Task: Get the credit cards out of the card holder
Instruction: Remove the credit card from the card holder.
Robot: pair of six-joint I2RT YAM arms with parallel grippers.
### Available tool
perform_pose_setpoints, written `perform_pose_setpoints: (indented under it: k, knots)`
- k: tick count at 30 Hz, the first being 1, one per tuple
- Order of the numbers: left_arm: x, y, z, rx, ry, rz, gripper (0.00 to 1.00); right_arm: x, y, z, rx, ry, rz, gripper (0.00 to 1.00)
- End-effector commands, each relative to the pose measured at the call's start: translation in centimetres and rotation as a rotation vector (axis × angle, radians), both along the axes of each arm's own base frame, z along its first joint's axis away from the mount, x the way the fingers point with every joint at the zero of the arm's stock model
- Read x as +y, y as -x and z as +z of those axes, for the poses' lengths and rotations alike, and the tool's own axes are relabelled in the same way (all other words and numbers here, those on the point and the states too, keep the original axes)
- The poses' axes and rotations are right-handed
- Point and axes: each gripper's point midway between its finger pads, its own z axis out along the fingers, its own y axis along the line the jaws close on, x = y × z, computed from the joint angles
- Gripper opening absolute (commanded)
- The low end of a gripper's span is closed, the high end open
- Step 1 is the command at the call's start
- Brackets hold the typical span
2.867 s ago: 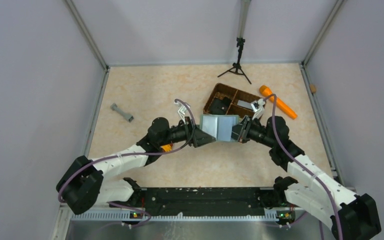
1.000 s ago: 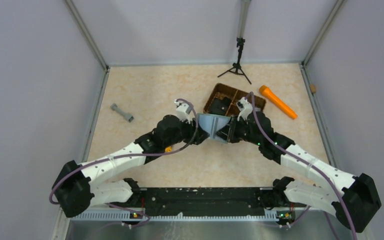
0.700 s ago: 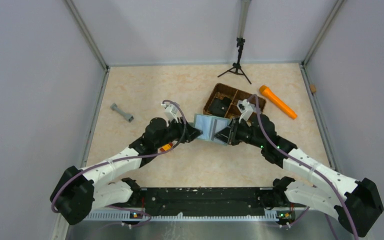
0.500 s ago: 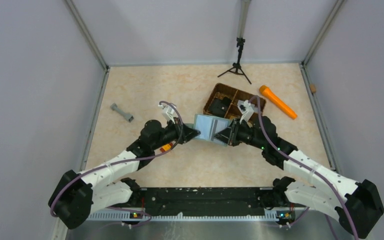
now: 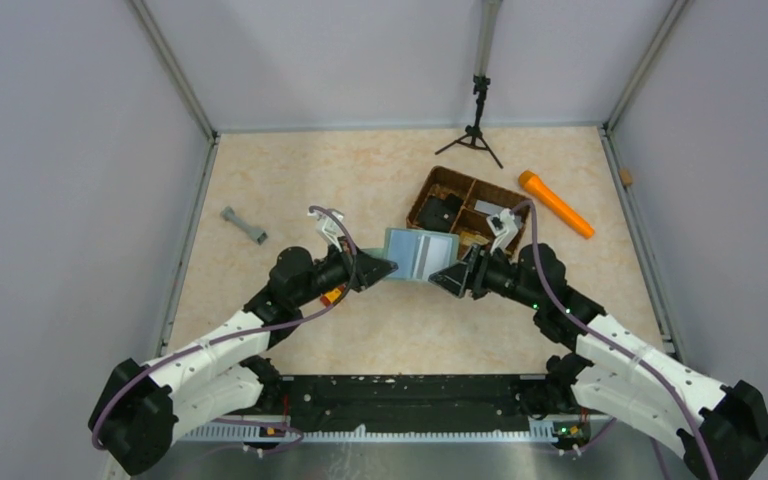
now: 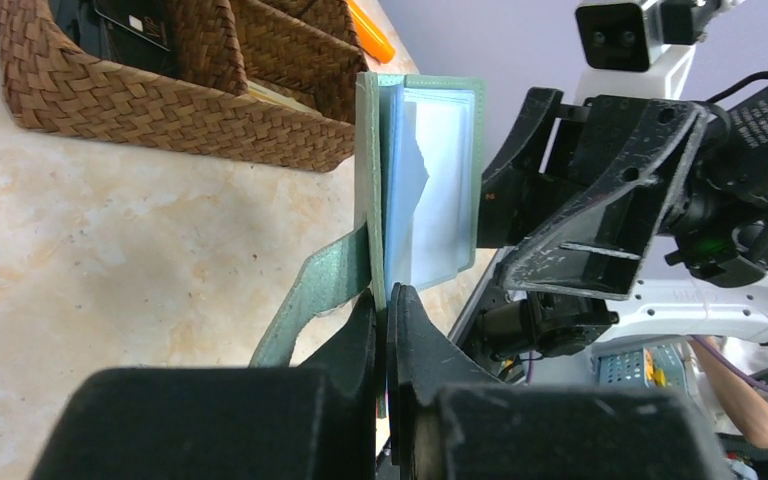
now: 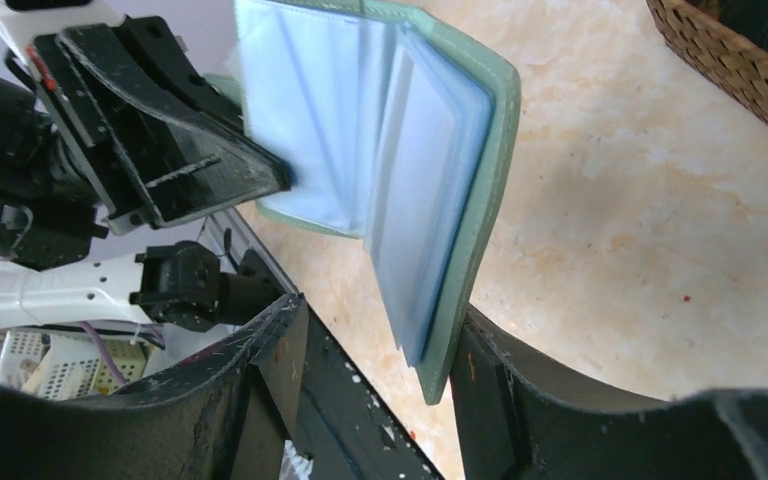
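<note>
Left wrist: left end effector (image 6: 382, 296) pinches the opened card holder (image 6: 430, 190); right end effector (image 7: 375, 330), three o'clock, parted, should next draw from its sleeves (image 7: 360, 130).

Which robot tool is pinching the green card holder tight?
The left tool: its fingers are shut on the card holder, on its green cover. The right tool has its fingers apart, with the holder's edge between them.

The left arm (image 5: 222, 338) reaches in from 7 o'clock and the right arm (image 5: 615, 345) from 5 o'clock, their tips facing near centre. The left gripper (image 5: 384, 268) pinches the card holder (image 5: 420, 254) with fingers (image 6: 356, 345) pressed together. The right gripper (image 5: 444, 277) has its fingers (image 7: 268, 362) spread apart.
</note>
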Motion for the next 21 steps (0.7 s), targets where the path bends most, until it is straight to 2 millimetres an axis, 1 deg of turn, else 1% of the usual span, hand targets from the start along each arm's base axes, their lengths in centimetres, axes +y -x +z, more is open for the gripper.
perform_pose_setpoints:
  k: [1, 5, 9, 13, 15, 17, 19, 21]
  knots:
    - [-0.1, 0.5, 3.0, -0.076, 0.086, -0.029, 0.0, -0.2, -0.3, 0.8, -0.032, -0.041, -0.014, 0.53]
    - [-0.5, 1.2, 3.6, -0.079, 0.117, -0.075, 0.0, -0.2, -0.6, 1.3, -0.048, -0.072, -0.021, 0.45]
    - [-0.9, 1.8, 4.1, -0.073, 0.138, -0.118, 0.0, 0.0, -1.0, 2.5, -0.076, -0.118, -0.027, 0.38]
    - [-1.0, 2.1, 4.2, -0.074, 0.143, -0.134, 0.0, -0.1, -1.1, 3.1, -0.085, -0.145, -0.035, 0.22]
    - [-0.8, 1.9, 4.0, -0.071, 0.13, -0.116, 0.0, -0.3, -1.1, 3.0, -0.079, -0.145, -0.045, 0.13]
    - [-0.6, 1.6, 3.9, -0.068, 0.119, -0.092, 0.0, -0.7, -1.1, 2.7, -0.074, -0.141, -0.056, 0.07]
    - [-0.4, 1.6, 4.1, -0.072, 0.12, -0.083, 0.0, -1.3, -1.1, 2.3, -0.069, -0.136, -0.076, 0.04]
    - [-0.5, 1.8, 4.6, -0.08, 0.127, -0.091, 0.0, -1.9, -1.3, 1.9, -0.064, -0.129, -0.101, 0.04]
